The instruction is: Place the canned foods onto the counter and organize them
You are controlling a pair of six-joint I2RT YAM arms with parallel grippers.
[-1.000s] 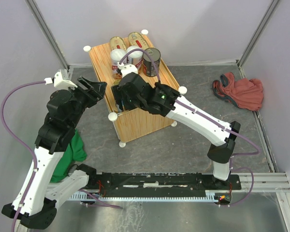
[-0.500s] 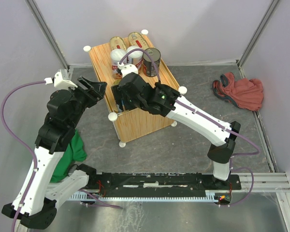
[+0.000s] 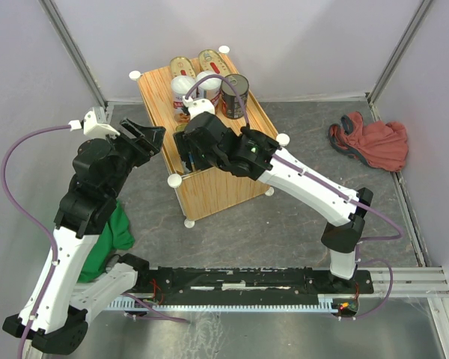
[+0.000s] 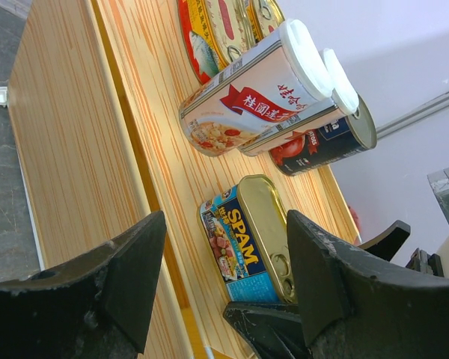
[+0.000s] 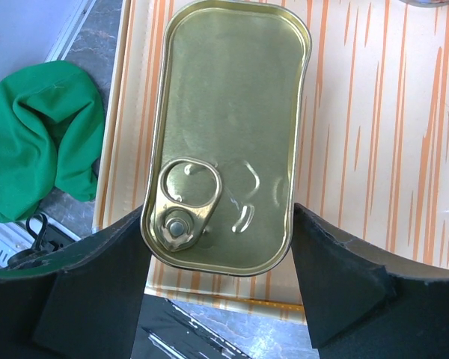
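The counter [image 3: 221, 187] is a wood-grain box with white knobs. At its far end stand two oval gold tins [image 3: 181, 66], two tall white-lidded cans [image 3: 182, 88] and a dark round can [image 3: 234, 93]. My right gripper [image 3: 187, 153] hangs over the near end, its fingers against both long sides of a rectangular gold can [image 5: 232, 112] that stands upright on the counter [image 5: 374, 149]. That can shows its blue SPAM side in the left wrist view [image 4: 273, 224]. My left gripper [image 3: 151, 138] is open and empty beside the counter's left edge. I see only one rectangular can.
A green cloth [image 3: 116, 228] lies on the floor left of the counter, also in the right wrist view [image 5: 37, 149]. A red cloth [image 3: 370, 142] lies at the far right. The held can sits close to the counter's near edge.
My right gripper has edged slightly toward the far end of the counter. The left arm has not moved.
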